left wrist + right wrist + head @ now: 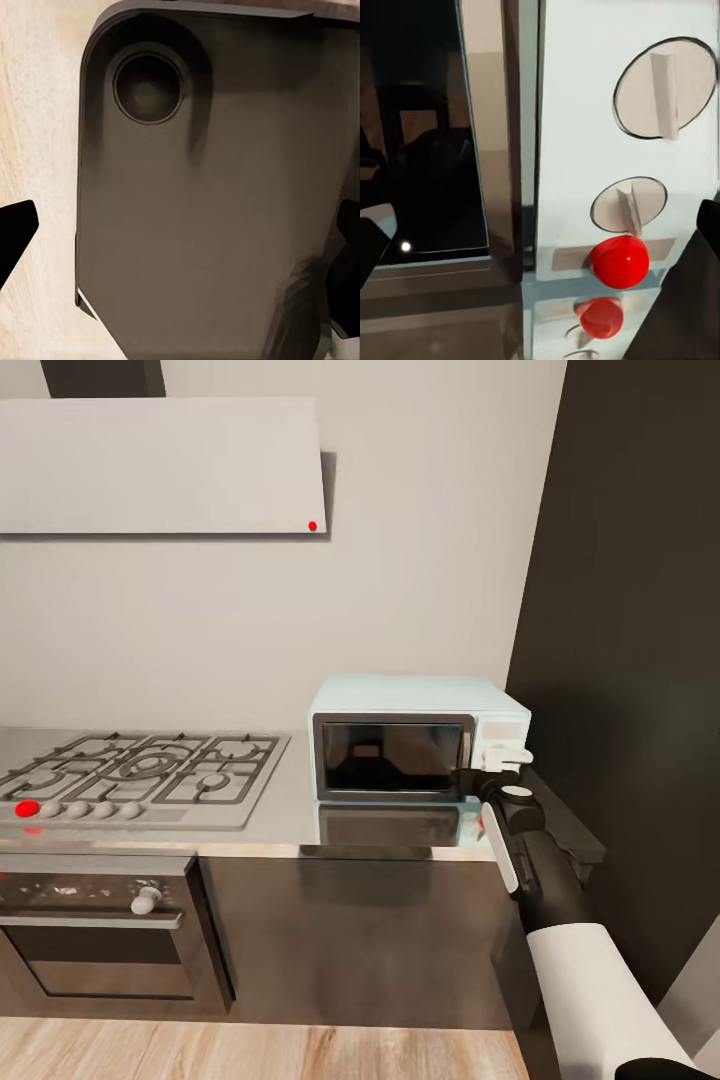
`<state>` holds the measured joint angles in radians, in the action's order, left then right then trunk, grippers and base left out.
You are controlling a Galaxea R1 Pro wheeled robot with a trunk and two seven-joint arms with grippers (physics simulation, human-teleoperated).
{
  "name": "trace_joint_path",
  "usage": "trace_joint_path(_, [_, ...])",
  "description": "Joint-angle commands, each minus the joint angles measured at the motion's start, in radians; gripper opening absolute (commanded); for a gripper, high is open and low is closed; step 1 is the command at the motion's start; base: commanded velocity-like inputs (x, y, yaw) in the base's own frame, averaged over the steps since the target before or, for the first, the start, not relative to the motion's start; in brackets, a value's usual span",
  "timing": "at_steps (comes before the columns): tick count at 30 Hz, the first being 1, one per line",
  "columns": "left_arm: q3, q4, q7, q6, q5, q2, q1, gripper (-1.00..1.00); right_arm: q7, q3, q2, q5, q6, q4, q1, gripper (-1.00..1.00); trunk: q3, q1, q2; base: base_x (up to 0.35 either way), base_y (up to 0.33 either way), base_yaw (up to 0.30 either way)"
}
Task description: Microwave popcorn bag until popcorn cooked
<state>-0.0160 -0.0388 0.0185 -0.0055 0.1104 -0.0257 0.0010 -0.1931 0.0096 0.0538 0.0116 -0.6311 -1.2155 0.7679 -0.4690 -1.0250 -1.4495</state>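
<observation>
**Right arm reaching the microwave's control panel**

The steel counter (280,815) is carrying a gas hob (140,775) toward its left end and the pale mint microwave (415,735) at its right end, against the back wall, beside a tall dark cabinet (630,660). The microwave's dark glass door (392,756) is sitting closed, and what is inside cannot be made out. The right gripper (505,758) is hovering at the panel, facing two white knobs (664,86) and a red button (619,261); whether its jaws are parted cannot be told. The left gripper (180,240) is hanging over the robot's dark base (210,195), jaws spread wide, holding nothing.
</observation>
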Motion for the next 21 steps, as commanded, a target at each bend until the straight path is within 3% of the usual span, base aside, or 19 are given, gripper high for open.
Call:
trace_joint_path(1, [-0.001, -0.001, 0.002, -0.001, 0.009, 0.0, 0.0, 1.0, -0.007, 0.001, 0.0, 0.0, -0.006, -0.001, 0.001, 1.0, -0.001, 0.0, -0.001, 0.0, 0.0, 0.0])
trace_joint_path(21, [-0.001, -0.001, 0.002, -0.001, 0.009, 0.0, 0.0, 1.0, 0.0, 0.003, 0.001, -0.002, -0.005, -0.001, 0.001, 1.0, -0.001, 0.0, -0.001, 0.0, 0.006, 0.0])
